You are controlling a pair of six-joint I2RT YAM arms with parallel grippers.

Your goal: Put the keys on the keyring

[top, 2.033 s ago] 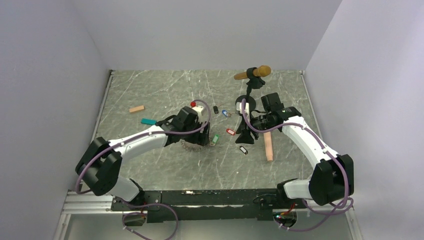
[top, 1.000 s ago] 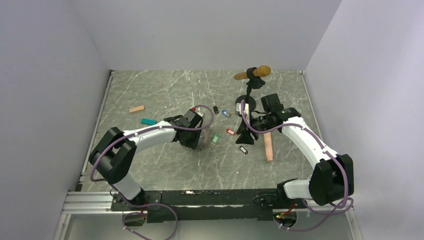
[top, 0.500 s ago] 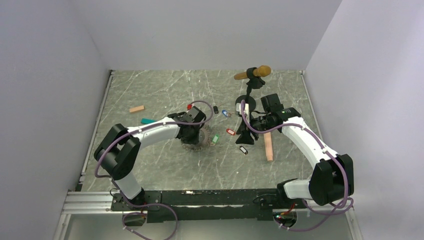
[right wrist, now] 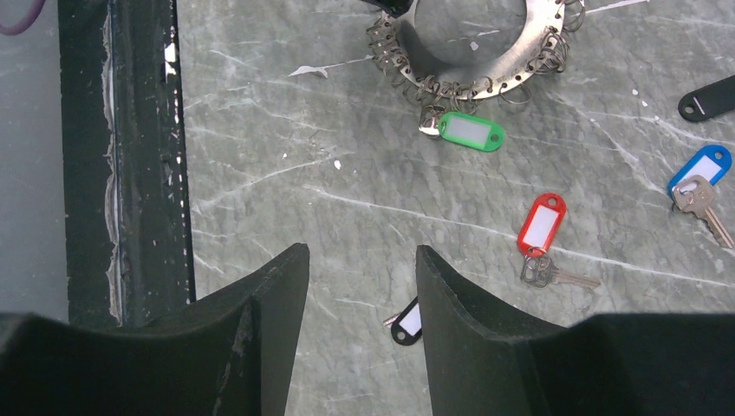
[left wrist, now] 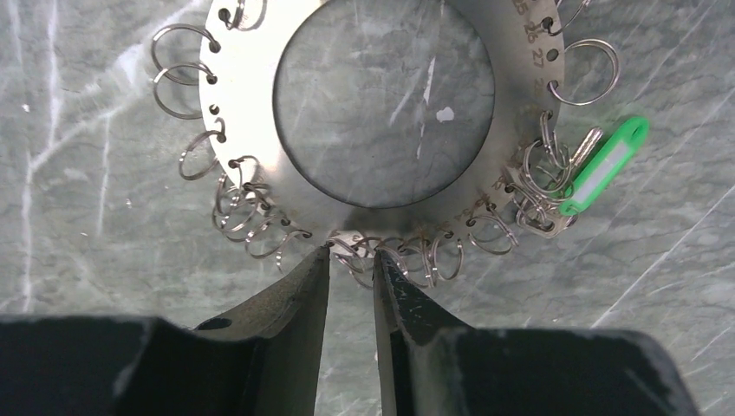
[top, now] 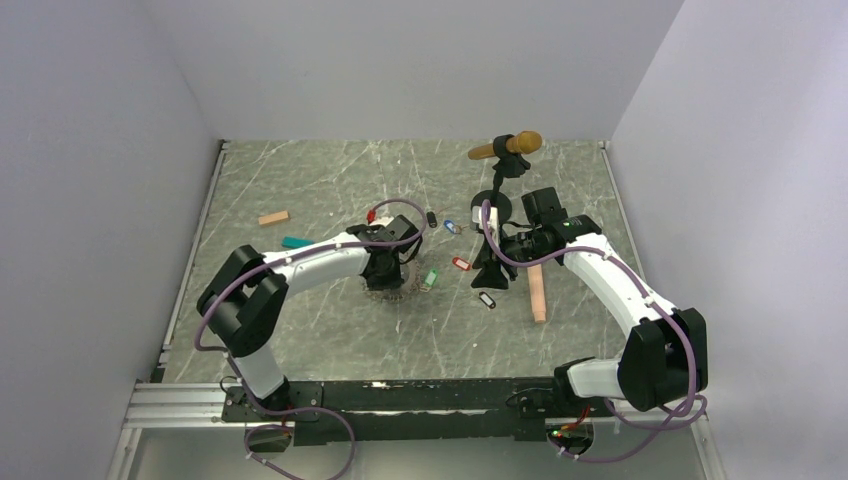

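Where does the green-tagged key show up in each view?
Top external: green-tagged key in the centre, just right of the keyring.
Left wrist: right edge, at the keyring's rim.
Right wrist: upper middle, just below the keyring.
Shared landmark: the keyring.

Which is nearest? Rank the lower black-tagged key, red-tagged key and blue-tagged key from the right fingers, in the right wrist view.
1. Lower black-tagged key, right beside the right fingers, partly hidden by one.
2. Red-tagged key, mid-frame, toward the picture's right.
3. Blue-tagged key, at the picture's right edge.
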